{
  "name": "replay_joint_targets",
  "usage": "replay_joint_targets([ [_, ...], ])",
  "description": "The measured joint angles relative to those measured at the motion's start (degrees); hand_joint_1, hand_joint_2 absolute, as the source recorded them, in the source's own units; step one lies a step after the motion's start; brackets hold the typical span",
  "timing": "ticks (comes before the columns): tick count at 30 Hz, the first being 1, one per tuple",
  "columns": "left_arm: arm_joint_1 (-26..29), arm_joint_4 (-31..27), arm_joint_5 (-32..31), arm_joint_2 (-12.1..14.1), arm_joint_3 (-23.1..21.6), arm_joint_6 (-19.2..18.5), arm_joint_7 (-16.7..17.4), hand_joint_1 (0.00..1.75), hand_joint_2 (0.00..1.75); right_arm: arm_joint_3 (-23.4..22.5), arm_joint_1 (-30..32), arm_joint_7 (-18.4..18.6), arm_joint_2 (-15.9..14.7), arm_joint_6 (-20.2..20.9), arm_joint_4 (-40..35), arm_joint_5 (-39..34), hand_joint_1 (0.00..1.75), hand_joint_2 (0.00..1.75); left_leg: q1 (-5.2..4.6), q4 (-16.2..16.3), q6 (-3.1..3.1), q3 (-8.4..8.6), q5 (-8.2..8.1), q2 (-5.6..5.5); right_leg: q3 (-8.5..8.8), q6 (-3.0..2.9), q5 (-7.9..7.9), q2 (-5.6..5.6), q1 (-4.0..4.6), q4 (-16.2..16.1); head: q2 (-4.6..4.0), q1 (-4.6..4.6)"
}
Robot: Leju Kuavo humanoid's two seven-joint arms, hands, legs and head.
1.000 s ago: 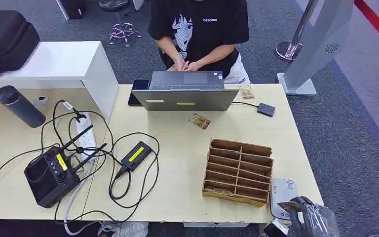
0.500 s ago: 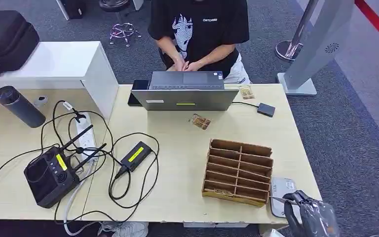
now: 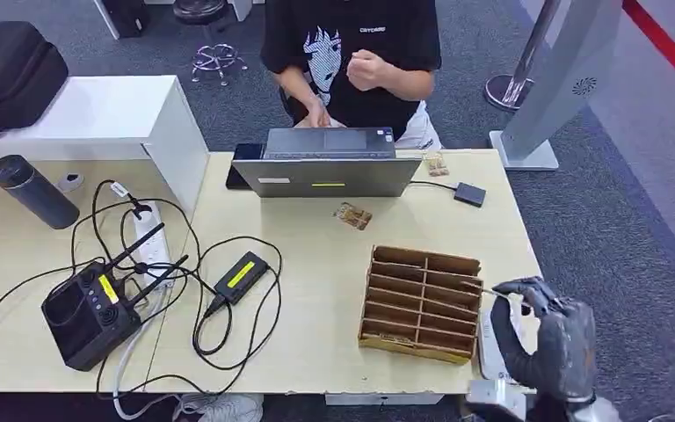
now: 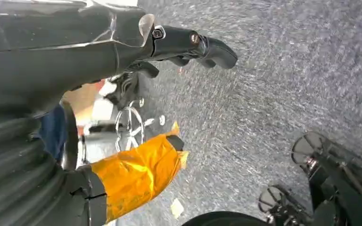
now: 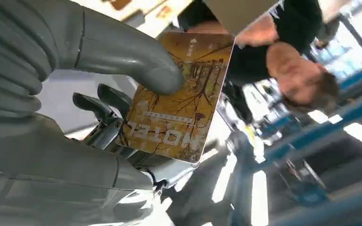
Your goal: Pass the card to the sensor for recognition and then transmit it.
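right hand pinches the card under its thumb, face exposed for reading, above the white sensor pad at the table's near right edge | wooden organizer just beside | left hand empty, fingers loosely curled, hanging over carpet | person behind the laptop, likely the receiver

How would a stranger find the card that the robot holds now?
Start at the wooden slotted organizer on the table's right end. Just right of it, the right hand pinches the card. Other cards lie flat near the laptop; this one is held up.
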Motion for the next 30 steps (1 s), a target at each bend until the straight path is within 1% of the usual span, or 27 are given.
replay_joint_targets([
  [1, 0.01, 0.00, -0.65, 0.58, -0.50, -0.91, 0.00, 0.00, 1.75, 1.88, -6.01, 3.59, 0.06, 3.11, 2.85, -0.98, 1.75, 1.75, 0.00, 0.01, 0.04, -0.19, 0.06, 0.22, -0.09, -0.06, 0.09, 0.21, 0.00, 0.00, 0.00, -0.04],
  [2, -0.02, 0.00, -1.25, 1.18, -1.07, -1.68, 0.00, 0.00, 1.75, 3.52, -12.45, 7.92, 0.28, 6.75, 7.15, -2.06, 1.75, 1.75, 0.00, 0.01, 0.05, -0.15, 0.10, 0.45, -0.18, 0.00, 0.17, 0.42, 0.00, 0.00, 0.00, -0.05],
  [3, -0.06, 0.00, -1.62, 1.88, -1.55, -2.21, 0.00, 0.00, 1.75, 4.68, -17.52, 10.38, 0.66, 8.74, 10.26, -2.73, 1.75, 1.75, 0.00, 0.02, -0.03, -0.16, 0.24, 0.48, -0.21, 0.01, 0.26, 0.49, 0.00, 0.00, 0.00, -0.07],
  [4, -0.07, 0.00, -1.99, 2.55, -2.12, -2.84, 0.00, 0.00, 1.75, 5.96, -22.52, 12.54, 1.12, 10.64, 14.08, -3.56, 1.75, 1.75, 0.00, 0.03, 0.11, -0.25, 0.40, 0.34, -0.20, 0.01, 0.26, 0.40, 0.00, 0.01, 0.00, -0.04],
  [7, 0.50, 0.00, -2.82, 4.23, -3.62, -4.39, 0.09, 0.00, 1.75, 8.54, -36.19, 16.97, 3.32, 14.68, 25.12, -6.49, 1.75, 1.75, 0.00, 0.04, -0.14, -0.39, 0.69, -0.03, -0.45, -0.15, 0.45, 0.11, 0.00, 0.15, 0.00, -0.09],
  [9, 0.73, 0.00, -3.12, 5.07, -4.46, -4.52, 0.22, 0.00, 1.75, 9.65, -42.80, 18.74, 4.22, 16.09, 31.80, -7.25, 1.75, 1.75, 0.05, 0.03, -0.12, -0.44, 0.75, -0.33, -0.46, -0.15, 0.44, -0.18, 0.00, 0.16, 0.00, -0.02],
  [11, 0.91, 0.04, -3.12, 5.61, -4.96, -4.67, 0.22, 0.00, 1.75, 10.79, -47.85, 19.87, 5.20, 16.32, 37.33, -7.30, 1.75, 1.75, 0.06, 0.03, -0.13, -0.50, 0.76, -0.45, -0.49, -0.16, 0.43, -0.28, 0.01, 0.19, 0.00, -0.02],
  [13, 0.94, 0.13, -3.10, 5.97, -5.42, -4.89, 0.24, 0.00, 1.75, 11.75, -51.32, 20.27, 6.01, 15.92, 41.44, -7.14, 1.75, 1.75, 0.06, 0.02, -0.13, -0.53, 0.75, -0.47, -0.51, -0.21, 0.39, -0.31, 0.02, 0.20, 0.00, -0.04],
  [14, 0.93, 0.24, -3.08, 6.05, -5.57, -4.96, 0.24, 0.00, 1.75, 12.24, -52.50, 20.29, 6.36, 15.75, 43.01, -6.97, 1.75, 1.75, 0.06, 0.01, -0.15, -0.53, 0.74, -0.48, -0.51, -0.21, 0.38, -0.31, 0.05, 0.20, 0.00, -0.04],
  [19, 0.96, 0.28, -3.01, 6.49, -6.05, -5.31, 0.24, 0.00, 1.75, 14.50, -55.92, 20.79, 7.32, 14.98, 48.38, -5.59, 1.62, 1.75, 0.06, 0.01, -0.14, -0.64, 0.72, -0.48, -0.60, -0.20, 0.33, -0.33, 0.04, 0.19, 0.00, -0.04],
  [20, 0.96, 0.30, -3.01, 6.53, -6.07, -5.46, 0.22, 0.00, 1.75, 14.96, -56.31, 20.92, 7.36, 14.61, 49.01, -5.42, 0.73, 1.75, 0.05, 0.01, -0.14, -0.64, 0.72, -0.47, -0.60, -0.20, 0.33, -0.33, 0.04, 0.18, 0.00, -0.02],
  [21, 0.96, 0.31, -3.01, 6.62, -6.10, -5.53, 0.24, 0.00, 1.75, 15.32, -56.59, 20.97, 7.43, 14.26, 49.45, -5.37, 0.05, 1.75, 0.05, 0.01, -0.14, -0.64, 0.72, -0.47, -0.60, -0.19, 0.33, -0.33, 0.04, 0.18, 0.00, -0.04],
  [22, 0.97, 0.31, -3.01, 6.68, -6.14, -5.57, 0.22, 0.00, 1.75, 15.66, -56.76, 20.97, 7.52, 13.91, 49.84, -5.39, 0.00, 1.75, 0.05, 0.01, -0.14, -0.64, 0.72, -0.47, -0.60, -0.19, 0.33, -0.33, 0.04, 0.18, 0.00, -0.04],
  [30, 1.16, 0.33, -2.88, 6.75, -6.69, -5.55, 0.24, 0.00, 1.75, 17.83, -56.87, 20.64, 7.65, 11.90, 51.59, -5.33, 0.00, 1.75, 0.05, 0.02, -0.14, -0.64, 0.72, -0.47, -0.60, -0.19, 0.34, -0.36, 0.04, 0.18, 0.00, -0.04],
])
